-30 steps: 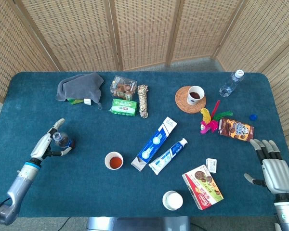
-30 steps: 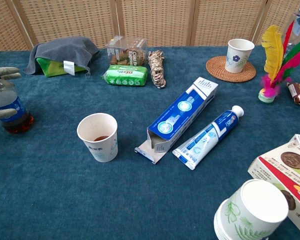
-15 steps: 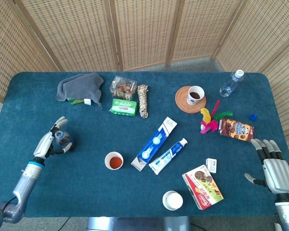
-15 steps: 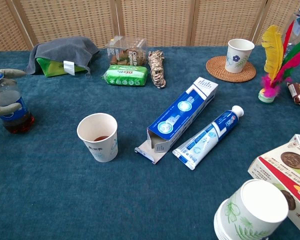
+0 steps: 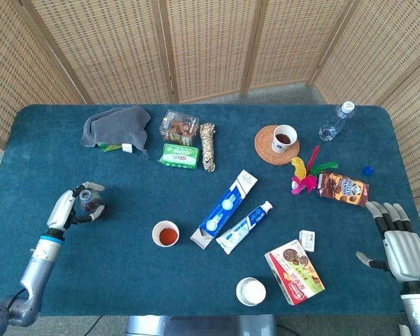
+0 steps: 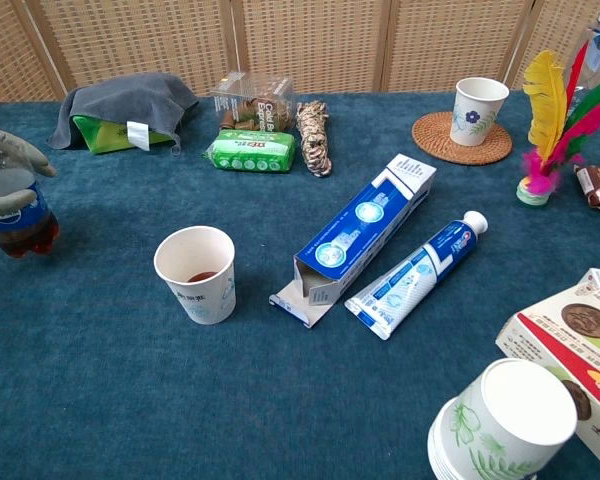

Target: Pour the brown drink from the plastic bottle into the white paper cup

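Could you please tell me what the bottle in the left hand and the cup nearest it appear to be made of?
Bottle: clear, glossy plastic, apparently; brown drink shows through it. Cup: matte white paper by its look, with a rolled rim.

Chest view. Blue table (image 6: 100, 400).

Left edge: plastic bottle (image 6: 8, 195) upright, a little brown drink in its base, blue label. Grey fingers (image 6: 10, 203) of the left hand curl round it; rest of hand out of frame.

Centre-left: white paper cup (image 6: 196, 273) upright, brown liquid at the bottom, well apart from the bottle.

Right of cup: open toothpaste box (image 6: 358, 238), toothpaste tube (image 6: 412, 275) just beside it.

Far edge: grey cloth (image 6: 125, 100), green packet (image 6: 253, 150), rope coil (image 6: 314, 136), flowered cup (image 6: 477, 110) on woven coaster (image 6: 440, 138).

Near right corner: stacked paper cups (image 6: 502, 420).
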You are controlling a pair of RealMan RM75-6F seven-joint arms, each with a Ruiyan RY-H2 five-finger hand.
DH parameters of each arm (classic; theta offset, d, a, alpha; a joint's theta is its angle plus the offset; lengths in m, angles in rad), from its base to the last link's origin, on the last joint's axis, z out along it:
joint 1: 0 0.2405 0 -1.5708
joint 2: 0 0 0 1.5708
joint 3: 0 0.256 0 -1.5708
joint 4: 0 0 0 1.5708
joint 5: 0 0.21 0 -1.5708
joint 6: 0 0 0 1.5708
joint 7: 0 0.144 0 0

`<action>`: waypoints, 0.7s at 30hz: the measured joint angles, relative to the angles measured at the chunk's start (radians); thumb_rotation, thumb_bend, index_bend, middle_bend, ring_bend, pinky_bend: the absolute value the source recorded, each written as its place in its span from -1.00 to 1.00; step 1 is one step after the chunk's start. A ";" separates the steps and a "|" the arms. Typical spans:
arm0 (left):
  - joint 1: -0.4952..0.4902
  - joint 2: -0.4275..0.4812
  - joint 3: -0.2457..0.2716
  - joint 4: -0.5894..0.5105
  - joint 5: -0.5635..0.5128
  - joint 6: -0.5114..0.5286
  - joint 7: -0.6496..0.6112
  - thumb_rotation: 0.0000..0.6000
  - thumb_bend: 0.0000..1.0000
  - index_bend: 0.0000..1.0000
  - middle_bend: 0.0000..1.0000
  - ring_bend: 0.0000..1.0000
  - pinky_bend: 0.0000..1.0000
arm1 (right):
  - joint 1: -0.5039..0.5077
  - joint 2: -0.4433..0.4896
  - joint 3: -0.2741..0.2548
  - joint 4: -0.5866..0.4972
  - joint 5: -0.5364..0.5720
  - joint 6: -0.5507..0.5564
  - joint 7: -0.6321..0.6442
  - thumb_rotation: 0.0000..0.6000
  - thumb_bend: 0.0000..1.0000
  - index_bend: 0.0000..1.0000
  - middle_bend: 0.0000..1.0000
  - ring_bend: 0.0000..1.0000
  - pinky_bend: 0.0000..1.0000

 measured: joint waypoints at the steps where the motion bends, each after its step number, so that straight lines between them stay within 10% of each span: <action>1: 0.000 0.010 0.000 -0.011 0.004 0.005 0.009 1.00 -0.17 -0.11 -0.26 -0.30 -0.08 | 0.000 0.001 0.000 0.000 0.000 0.000 0.001 1.00 -1.00 -1.00 -1.00 -1.00 -1.00; 21: -0.113 0.275 0.053 -0.338 0.167 -0.054 0.611 1.00 -0.18 -0.11 -0.26 -0.31 -0.10 | -0.001 0.010 0.000 -0.012 0.002 -0.002 0.017 1.00 -1.00 -1.00 -1.00 -1.00 -1.00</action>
